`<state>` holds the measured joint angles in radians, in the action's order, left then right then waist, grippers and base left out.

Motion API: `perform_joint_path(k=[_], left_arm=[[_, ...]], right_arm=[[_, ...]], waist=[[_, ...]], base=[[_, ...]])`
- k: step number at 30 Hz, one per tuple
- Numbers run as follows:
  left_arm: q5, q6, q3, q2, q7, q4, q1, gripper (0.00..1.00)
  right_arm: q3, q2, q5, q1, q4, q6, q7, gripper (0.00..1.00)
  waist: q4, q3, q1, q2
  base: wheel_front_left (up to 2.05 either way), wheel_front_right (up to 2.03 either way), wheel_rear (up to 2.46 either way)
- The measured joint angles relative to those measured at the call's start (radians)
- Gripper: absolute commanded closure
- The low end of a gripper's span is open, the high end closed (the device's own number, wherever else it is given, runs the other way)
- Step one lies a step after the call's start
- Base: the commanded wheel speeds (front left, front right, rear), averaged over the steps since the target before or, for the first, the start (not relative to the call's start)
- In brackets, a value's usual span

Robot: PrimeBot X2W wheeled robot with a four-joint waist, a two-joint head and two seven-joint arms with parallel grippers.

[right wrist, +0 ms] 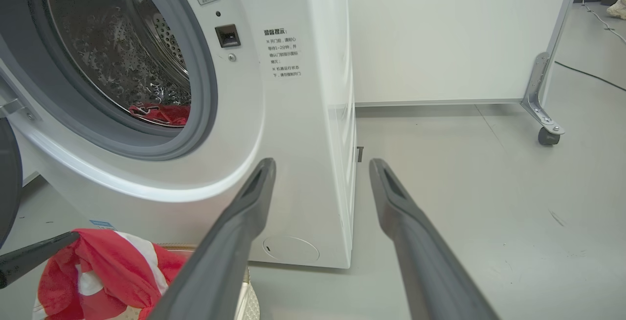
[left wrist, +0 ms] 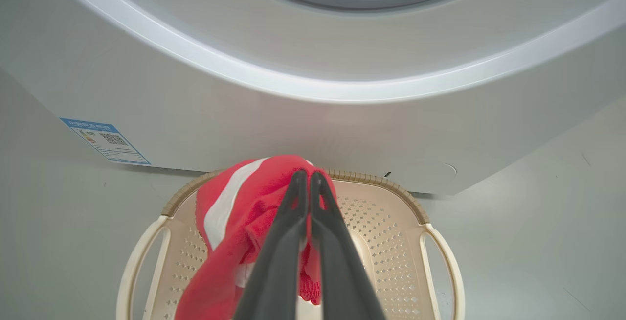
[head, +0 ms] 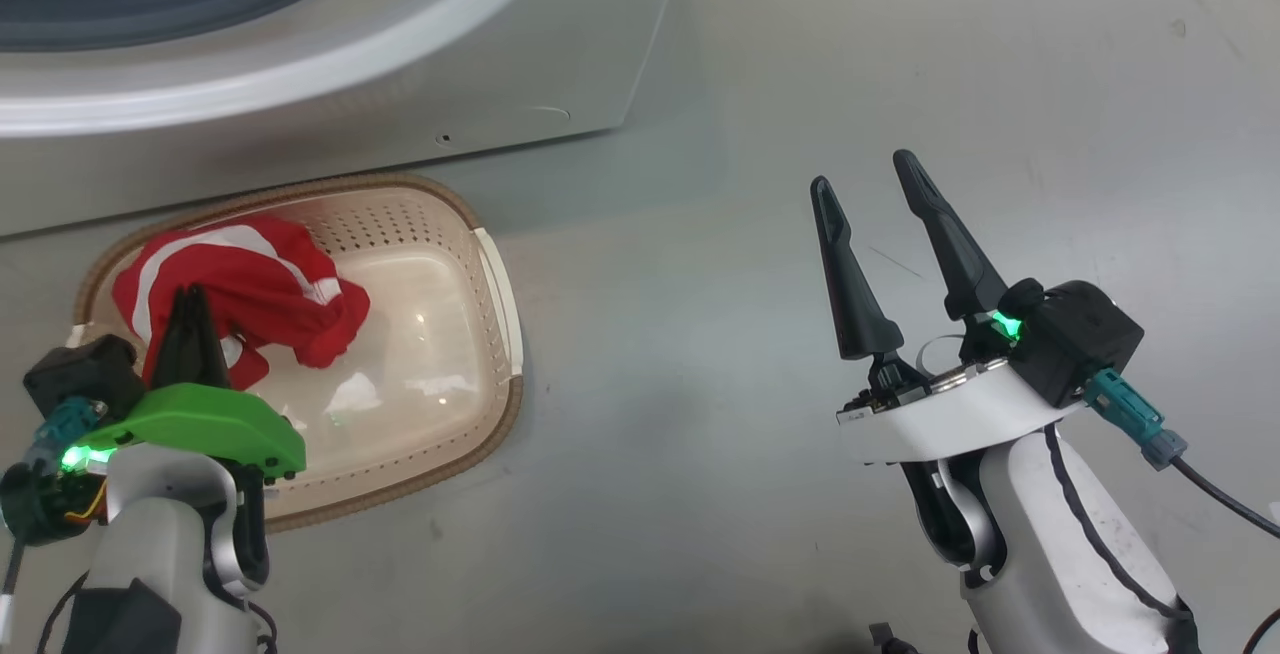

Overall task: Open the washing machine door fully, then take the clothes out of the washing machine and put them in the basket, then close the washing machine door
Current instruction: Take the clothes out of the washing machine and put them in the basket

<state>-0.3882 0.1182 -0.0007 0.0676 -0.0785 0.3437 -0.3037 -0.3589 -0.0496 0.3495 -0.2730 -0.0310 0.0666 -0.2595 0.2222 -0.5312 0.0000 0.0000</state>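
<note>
Left tool (head: pixel 190 296) pinches the clothes (head: pixel 260 274), judged soft and light, by a fold at the basket's (head: pixel 400 184) 10 o'clock; right tool (head: pixel 863 172) stands wide

The washing machine's (head: pixel 400 84) top is cut off at the head view's upper edge. In front of it, the left gripper (head: pixel 188 294) hides part of the clothes (head: pixel 270 269) and a near corner of the basket (head: pixel 497 274). The words on its blue label (left wrist: pixel 105 140) are too small to read. Its door (right wrist: pixel 7 178) shows only as a dark sliver at one edge.
</note>
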Motion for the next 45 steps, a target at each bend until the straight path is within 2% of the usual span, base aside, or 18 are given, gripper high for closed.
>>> perform_joint_path(k=[10,13,24,26,27,28,29,40,45], left_arm=[[-0.036,0.0,0.036,0.014,0.026,0.145,-0.099,1.0],[-0.076,0.0,0.045,0.01,0.044,0.2,-0.122,1.0],[-0.085,-0.023,0.039,0.015,0.079,0.368,-0.217,1.0],[-0.087,-0.031,0.039,0.015,0.086,0.393,-0.221,0.53],[-0.087,-0.033,0.038,0.015,0.086,0.402,-0.225,0.19],[-0.087,-0.037,0.038,0.014,0.086,0.421,-0.239,0.19],[-0.087,-0.039,0.039,0.014,0.085,0.428,-0.246,0.0],[-0.083,-0.064,0.033,0.018,0.01,0.49,-0.255,0.0],[-0.058,-0.089,0.007,0.018,-0.057,0.492,-0.255,0.0]], right_arm=[[-0.021,0.0,0.02,-0.074,0.024,0.0,0.0,0.0],[-0.021,0.0,0.02,-0.089,0.025,0.0,0.0,0.0],[-0.013,0.0,0.02,-0.112,0.022,-0.009,0.0,0.0],[-0.013,0.0,0.02,-0.114,0.022,-0.009,0.0,0.0],[-0.014,0.0,0.02,-0.114,0.02,-0.009,0.0,0.0],[-0.013,0.0,0.02,-0.116,0.018,-0.009,0.0,0.0],[-0.014,0.0,0.02,-0.118,0.016,-0.009,0.0,0.0],[-0.018,0.0,0.02,-0.131,-0.016,-0.007,0.0,0.0],[0.001,0.0,0.017,-0.13,-0.041,-0.007,0.0,0.0]], waist=[[0.037,-0.124,0.0,0.0],[0.049,-0.151,0.0001,0.0],[0.057,-0.209,0.0001,0.0],[0.055,-0.21,0.0001,0.0],[0.054,-0.21,0.0001,0.0],[0.052,-0.21,0.0001,0.0],[0.051,-0.21,0.0001,0.0],[0.049,-0.176,0.0001,0.0],[0.039,-0.143,0.0001,0.0]], base=[[0.0,0.0,0.0],[0.0,0.0,0.0],[0.0,0.0,0.0],[0.0,0.0,0.0],[0.0,0.0,0.0],[0.0,0.0,0.0],[0.0,0.0,0.0],[0.0,0.0,0.0],[0.0,0.0,0.0]])
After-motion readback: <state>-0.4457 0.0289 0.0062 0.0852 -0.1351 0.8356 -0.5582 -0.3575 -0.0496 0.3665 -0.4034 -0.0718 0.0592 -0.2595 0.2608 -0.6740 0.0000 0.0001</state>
